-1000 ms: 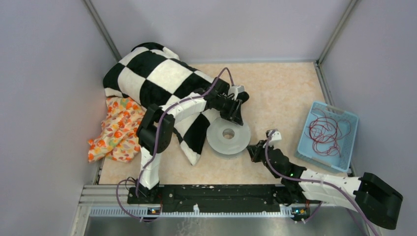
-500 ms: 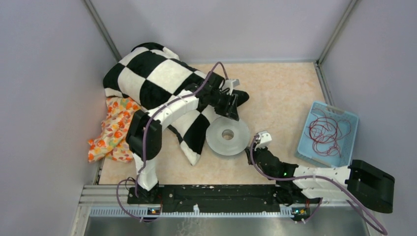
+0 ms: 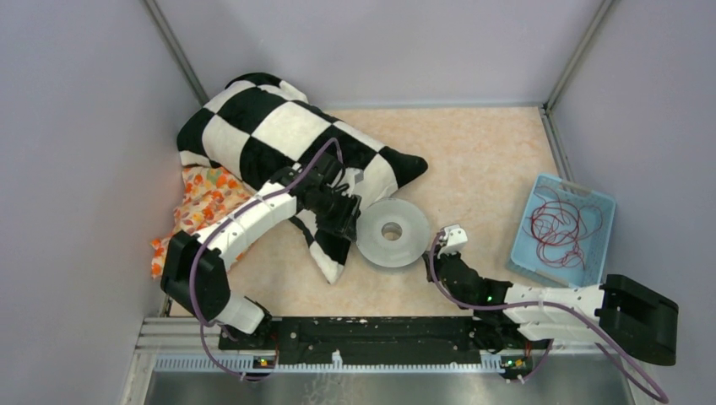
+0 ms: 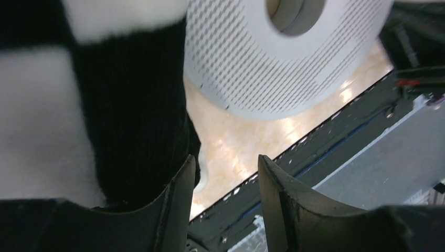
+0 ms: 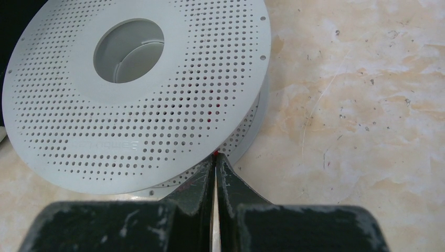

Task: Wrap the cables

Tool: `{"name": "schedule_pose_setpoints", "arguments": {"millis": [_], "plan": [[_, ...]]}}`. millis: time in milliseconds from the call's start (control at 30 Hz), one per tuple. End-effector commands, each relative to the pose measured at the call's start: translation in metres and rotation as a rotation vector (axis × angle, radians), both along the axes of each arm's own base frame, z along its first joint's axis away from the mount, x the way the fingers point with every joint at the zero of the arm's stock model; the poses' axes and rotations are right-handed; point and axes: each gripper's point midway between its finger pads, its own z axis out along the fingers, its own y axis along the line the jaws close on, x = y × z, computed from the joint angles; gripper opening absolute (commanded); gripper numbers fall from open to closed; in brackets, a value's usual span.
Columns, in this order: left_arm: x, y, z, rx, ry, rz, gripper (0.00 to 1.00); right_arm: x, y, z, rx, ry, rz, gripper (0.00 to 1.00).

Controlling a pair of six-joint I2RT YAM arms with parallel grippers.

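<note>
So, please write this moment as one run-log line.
left gripper: open, at pillow edge beside spool | right gripper: shut at spool rim | cables: loose in blue basket

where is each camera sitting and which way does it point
Top external: above and behind the robot, looking down on left arm, right arm, spool, pillow, bin of cables.
Left wrist: on the left arm, looking past the open left end effector at pillow and spool.
Right wrist: on the right arm, looking along the shut right end effector at the spool.
All share the spool.
</note>
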Motion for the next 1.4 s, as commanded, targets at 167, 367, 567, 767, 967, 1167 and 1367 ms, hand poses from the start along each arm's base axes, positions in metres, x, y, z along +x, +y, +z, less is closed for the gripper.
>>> {"name": "schedule_pose_setpoints", "arguments": {"millis": [167, 367, 567, 767, 967, 1167, 1367], "plan": [[-0.055, 0.016, -0.027, 0.019, 0.198, -0.086, 0.55, 0.005, 0.016, 0.022, 0.057, -0.032, 0.014, 0.0], [-0.059, -0.008, -0.027, -0.101, 0.228, -0.126, 0.55, 0.005, 0.018, 0.021, 0.049, -0.03, 0.016, 0.0], [-0.058, -0.019, -0.033, -0.099, 0.208, -0.144, 0.55, 0.006, 0.014, 0.025, 0.066, -0.037, -0.003, 0.0], [-0.037, -0.023, -0.042, -0.134, 0.053, -0.101, 0.57, 0.005, 0.011, 0.025, 0.074, -0.036, -0.013, 0.0], [-0.04, -0.038, -0.05, -0.215, 0.08, -0.136, 0.57, 0.004, 0.012, 0.022, 0.063, -0.026, -0.005, 0.0], [-0.044, -0.051, -0.049, -0.232, 0.102, -0.203, 0.56, 0.006, 0.009, 0.022, 0.073, -0.019, -0.04, 0.0], [-0.046, -0.068, -0.047, -0.279, 0.122, -0.247, 0.55, 0.008, 0.018, 0.022, 0.059, -0.006, -0.029, 0.0]]}}
